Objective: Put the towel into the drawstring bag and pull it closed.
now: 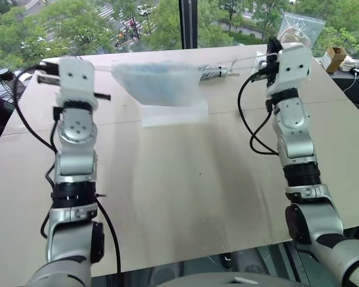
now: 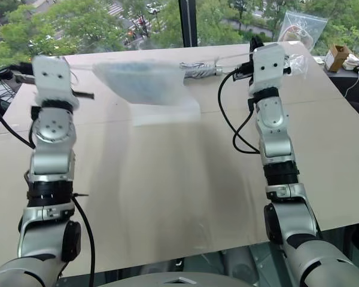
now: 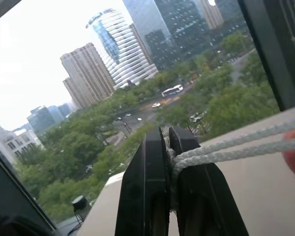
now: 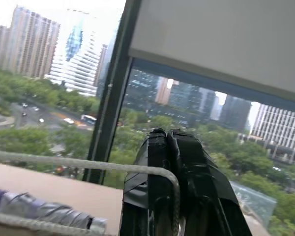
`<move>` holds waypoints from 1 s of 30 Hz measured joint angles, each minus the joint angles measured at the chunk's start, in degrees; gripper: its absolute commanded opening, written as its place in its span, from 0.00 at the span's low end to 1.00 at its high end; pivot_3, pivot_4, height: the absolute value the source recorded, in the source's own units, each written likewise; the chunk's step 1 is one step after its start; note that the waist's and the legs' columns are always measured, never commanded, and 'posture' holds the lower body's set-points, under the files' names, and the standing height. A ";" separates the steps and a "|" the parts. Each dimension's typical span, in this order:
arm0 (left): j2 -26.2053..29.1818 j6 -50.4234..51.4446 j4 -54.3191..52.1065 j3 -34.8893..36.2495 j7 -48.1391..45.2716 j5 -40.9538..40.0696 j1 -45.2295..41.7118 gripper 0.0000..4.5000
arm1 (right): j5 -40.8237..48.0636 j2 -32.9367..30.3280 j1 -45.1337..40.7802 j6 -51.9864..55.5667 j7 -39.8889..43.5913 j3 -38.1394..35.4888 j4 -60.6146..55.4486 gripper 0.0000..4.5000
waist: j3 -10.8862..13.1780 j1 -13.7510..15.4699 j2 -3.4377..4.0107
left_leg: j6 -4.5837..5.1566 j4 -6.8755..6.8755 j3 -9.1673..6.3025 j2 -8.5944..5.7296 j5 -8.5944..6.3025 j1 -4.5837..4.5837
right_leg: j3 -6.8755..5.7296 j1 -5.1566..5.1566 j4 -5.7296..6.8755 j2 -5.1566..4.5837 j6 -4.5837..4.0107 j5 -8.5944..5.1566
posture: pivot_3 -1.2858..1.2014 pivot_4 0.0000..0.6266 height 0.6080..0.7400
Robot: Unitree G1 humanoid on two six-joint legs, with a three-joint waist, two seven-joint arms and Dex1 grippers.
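Between my left fingers (image 3: 155, 196) a white cord (image 3: 236, 147) is pinched tight; my right fingers (image 4: 179, 196) clamp its other loop. Bag (image 1: 158, 84) hangs between both grippers, above the table (image 1: 185, 191) at 12 o'clock. Towel (image 1: 161, 78) shows blue inside. Remaining: cinch the mouth fully.

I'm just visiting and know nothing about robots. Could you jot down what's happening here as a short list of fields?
Bag: drawstring bag hangs above the table, strung between both arms
Contents: light-blue towel shows through the thin fabric
Left gripper: shut on the white cord
Right gripper: shut on the cord's other end
Background: clear plastic bag and small cardboard box
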 measured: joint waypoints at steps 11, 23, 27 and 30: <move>-1.74 1.49 -2.04 -2.96 -4.36 0.54 0.57 0.02 | 0.32 1.23 0.03 0.61 4.28 3.02 -2.71 0.00 | 0.00 -0.66 0.00 | 0.07 -0.28 0.13 0.04 -0.04 -0.07 | 0.05 -0.13 -0.18 0.00 0.00 0.01 | 0.52 0.24 1.00; -1.87 5.69 -4.13 3.74 5.63 4.02 0.81 0.02 | 0.17 -0.27 -1.30 4.53 -9.10 -5.70 1.13 0.00 | 0.00 -0.65 0.00 | 0.06 -0.16 0.12 0.03 -0.03 0.06 | 0.09 -0.14 0.16 0.00 -0.01 0.01 | 0.52 0.24 1.00; -4.12 9.46 -3.83 7.71 10.02 2.58 2.01 0.02 | 3.25 0.51 -1.33 7.97 -15.57 -8.94 4.26 0.00 | -0.01 -0.64 -0.01 | 0.08 -0.12 0.19 0.01 -0.04 0.08 | 0.15 -0.14 0.23 -0.04 0.00 0.01 | 0.52 0.24 1.00; -6.89 13.62 -2.14 12.39 14.27 -0.23 2.55 0.02 | 7.01 2.45 -1.33 11.66 -20.79 -11.91 6.14 0.00 | -0.02 -0.72 -0.03 | 0.09 -0.06 0.20 0.02 -0.04 0.08 | 0.16 -0.14 0.29 -0.04 0.00 0.01 | 0.52 0.24 1.00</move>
